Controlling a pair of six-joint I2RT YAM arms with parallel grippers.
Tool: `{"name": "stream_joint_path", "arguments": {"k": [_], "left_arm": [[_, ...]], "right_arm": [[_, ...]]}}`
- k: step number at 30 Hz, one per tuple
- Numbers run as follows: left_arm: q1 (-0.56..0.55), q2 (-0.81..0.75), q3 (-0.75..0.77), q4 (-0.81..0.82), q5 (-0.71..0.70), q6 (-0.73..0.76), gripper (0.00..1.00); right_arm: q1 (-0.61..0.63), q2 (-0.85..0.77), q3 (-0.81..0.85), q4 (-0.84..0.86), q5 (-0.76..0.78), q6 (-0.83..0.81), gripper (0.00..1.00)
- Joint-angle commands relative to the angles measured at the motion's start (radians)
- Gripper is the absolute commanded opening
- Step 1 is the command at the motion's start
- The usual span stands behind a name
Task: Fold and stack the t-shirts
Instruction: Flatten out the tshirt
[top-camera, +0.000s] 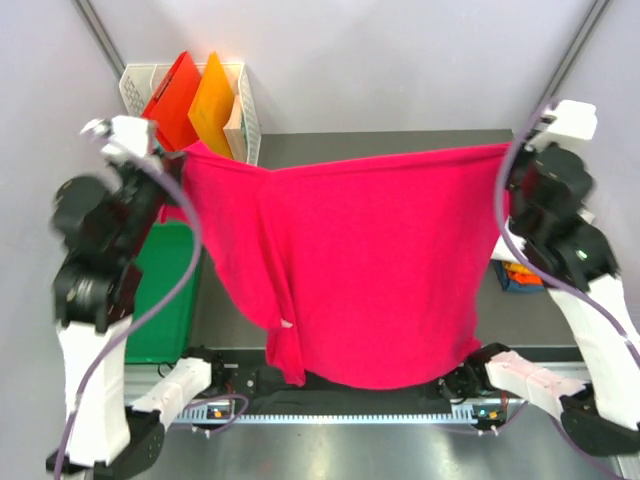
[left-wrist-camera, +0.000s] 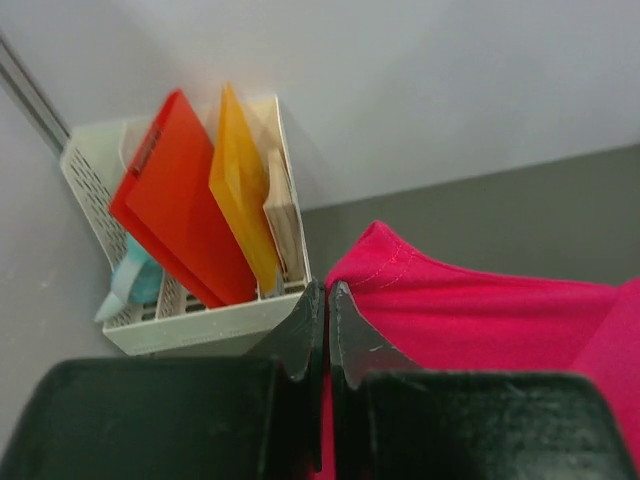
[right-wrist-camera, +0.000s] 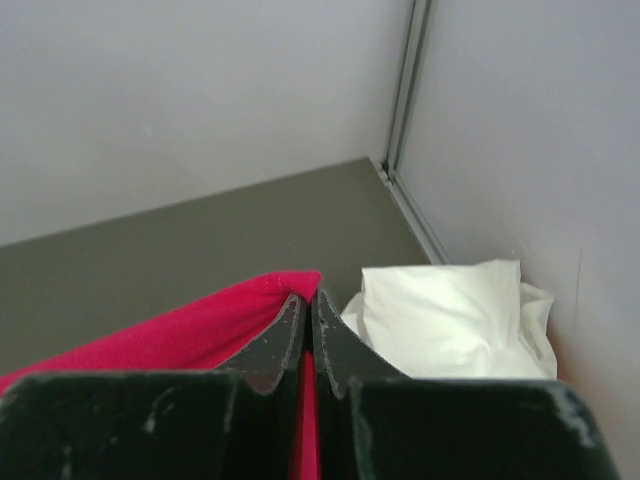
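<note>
A magenta-pink t-shirt (top-camera: 370, 270) hangs spread in the air above the table, stretched between both arms. My left gripper (top-camera: 178, 160) is shut on its upper left corner, and pink cloth (left-wrist-camera: 470, 300) runs down between the closed black fingers (left-wrist-camera: 308, 325). At the upper right corner my right gripper (top-camera: 505, 160) is shut on the cloth; the pink hem (right-wrist-camera: 200, 325) shows at the fingertips (right-wrist-camera: 290, 325). The shirt's lower edge droops towards the arm bases, with a sleeve dangling at the lower left (top-camera: 285, 355). A white t-shirt (right-wrist-camera: 450, 315) lies bunched below the right gripper by the wall.
A white slotted rack (top-camera: 135, 85) at the back left holds a stiff red folder (top-camera: 170, 100) and an orange one (top-camera: 212, 105). A green bin (top-camera: 165, 290) sits at the left. Orange and blue items (top-camera: 520, 275) lie at the right, partly behind the right arm.
</note>
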Motion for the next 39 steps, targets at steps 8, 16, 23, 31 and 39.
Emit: {"name": "stream_joint_path", "arguments": {"k": [8, 16, 23, 31, 39], "left_arm": [[0.013, 0.449, -0.129, 0.365, 0.011, 0.068, 0.00], [0.010, 0.853, 0.133, 0.422, -0.029, 0.075, 0.00], [-0.011, 1.087, 0.280, 0.462, -0.075, 0.087, 0.00], [-0.053, 1.299, 0.495, 0.477, -0.122, 0.137, 0.00], [-0.088, 1.474, 0.702, 0.471, -0.151, 0.144, 0.00]], "right_arm": [[-0.256, 0.353, -0.147, 0.262, -0.158, 0.139, 0.00], [-0.287, 0.738, 0.098, 0.295, -0.164, 0.132, 0.00], [-0.304, 1.037, 0.349, 0.276, -0.184, 0.135, 0.00], [-0.376, 1.194, 0.462, 0.241, -0.199, 0.186, 0.00], [-0.428, 1.234, 0.477, 0.241, -0.239, 0.220, 0.00]]}}
